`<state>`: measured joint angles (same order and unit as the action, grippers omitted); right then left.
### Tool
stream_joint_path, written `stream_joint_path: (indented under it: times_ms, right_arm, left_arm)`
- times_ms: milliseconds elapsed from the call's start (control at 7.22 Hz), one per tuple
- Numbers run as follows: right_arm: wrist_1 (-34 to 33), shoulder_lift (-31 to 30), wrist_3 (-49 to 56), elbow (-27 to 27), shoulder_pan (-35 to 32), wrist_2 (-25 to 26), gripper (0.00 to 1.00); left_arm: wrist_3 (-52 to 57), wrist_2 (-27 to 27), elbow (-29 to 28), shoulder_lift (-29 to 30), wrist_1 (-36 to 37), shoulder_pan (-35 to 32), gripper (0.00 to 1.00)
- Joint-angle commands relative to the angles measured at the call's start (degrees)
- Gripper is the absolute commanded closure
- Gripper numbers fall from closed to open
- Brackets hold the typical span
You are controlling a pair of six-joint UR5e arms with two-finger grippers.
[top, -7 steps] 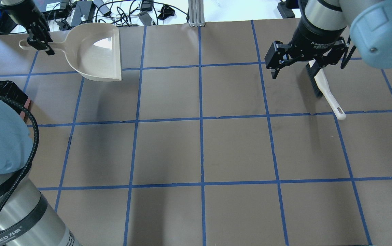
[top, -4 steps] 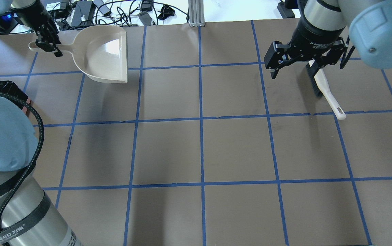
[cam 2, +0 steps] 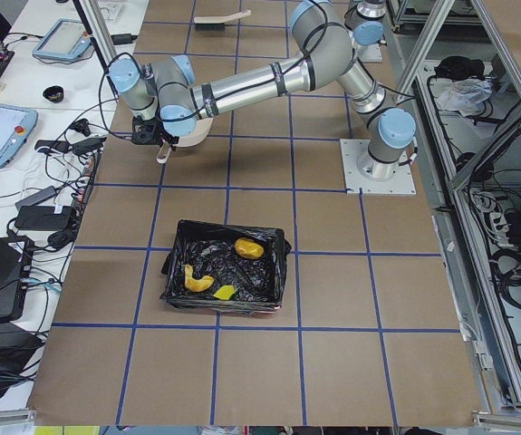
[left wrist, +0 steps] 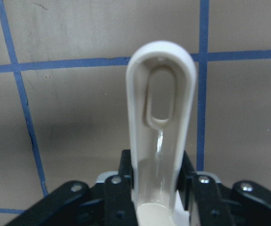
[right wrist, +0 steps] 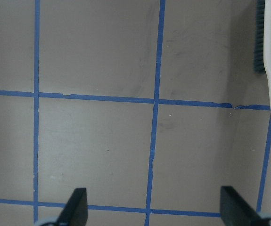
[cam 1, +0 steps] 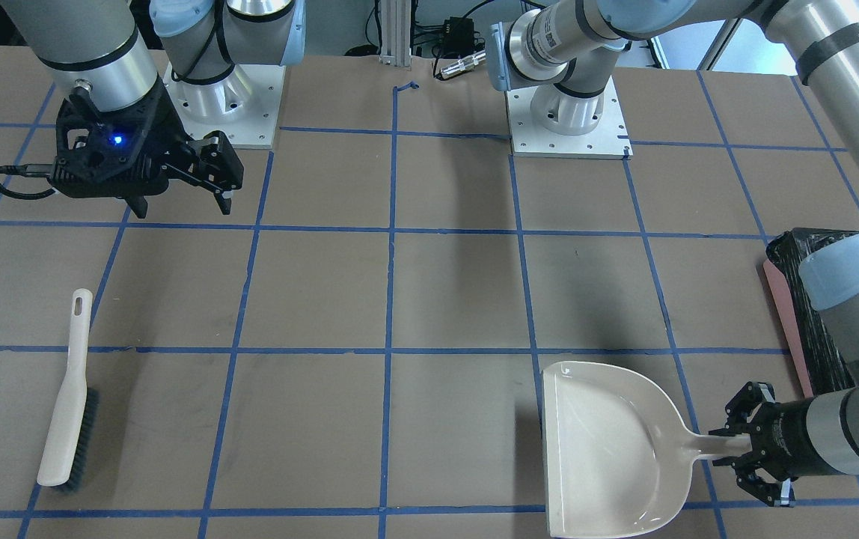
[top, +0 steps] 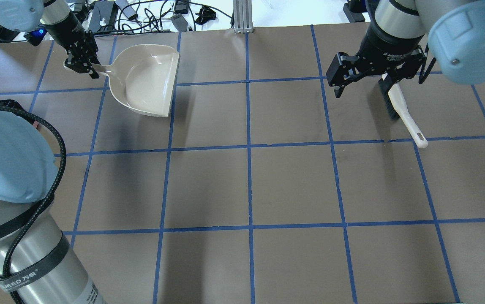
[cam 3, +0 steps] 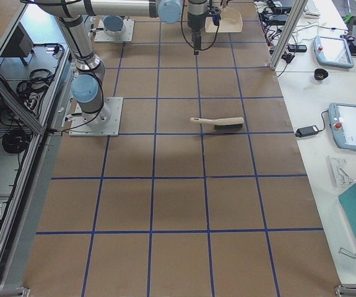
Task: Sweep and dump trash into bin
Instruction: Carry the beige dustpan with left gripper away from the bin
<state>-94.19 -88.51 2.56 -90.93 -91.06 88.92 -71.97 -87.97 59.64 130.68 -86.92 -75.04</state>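
The brown table [top: 293, 181], marked into squares by blue tape, shows no scraps on its surface in any view. The pink bin [cam 2: 228, 306] with its crinkled black bag stands on the left arm's side, and all the trash lies inside it, so the dumping looks done. The bag is soft and slack and would snag easily, so the bin is best left where it stands. The beige dustpan [top: 147, 82] looks like thin, stiff, light plastic with a glossy, probably slippery skin. The left gripper [cam 1: 729, 446] is clamped on its narrow handle close to the scoop, a sound spot that should limit any twisting. The brush [cam 1: 66, 404] lies flat and free, with a rigid pale handle and soft dark bristles, and its mid-handle is the sensible place to hold. The right gripper [cam 1: 181, 203] hangs spread wide with nothing in it, near the brush but apart from it. Smallest are the amber lump [cam 2: 248, 246], the curved bread piece [cam 2: 197, 281] and the yellow wedge [cam 2: 225, 292]. They look light, and the lump would likely roll, so they suit sweeping better than pinching.
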Motion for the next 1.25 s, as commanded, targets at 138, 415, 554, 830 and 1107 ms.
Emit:
stream_joint_path:
  times_ms: [138,415,554,830,1107]
  right_arm:
    - [0.24,0.53,0.42,-0.39,0.01,0.28,0.00]
    - [0.06,0.53,-0.01,-0.48,0.01,0.64,0.00]
    - [-0.02,0.53,0.07,-0.48,0.09,0.46,0.00]
    - [0.06,0.27,0.07,-0.30,0.27,0.64,0.00]
    - [-0.02,0.26,-0.01,-0.39,0.27,0.64,0.00]
  left_arm:
    - [-2.64,-0.28,1.53,1.42,1.14,-0.02,1.00]
    - [-1.78,-3.17,6.96,0.28,3.14,-0.02,1.00]
    - [-2.64,-3.00,7.77,0.27,5.43,-0.02,1.00]
    - [-5.19,-2.65,7.86,0.27,5.28,-0.54,1.00]
    - [-4.85,-3.09,9.69,-0.51,4.83,-0.81,1.00]
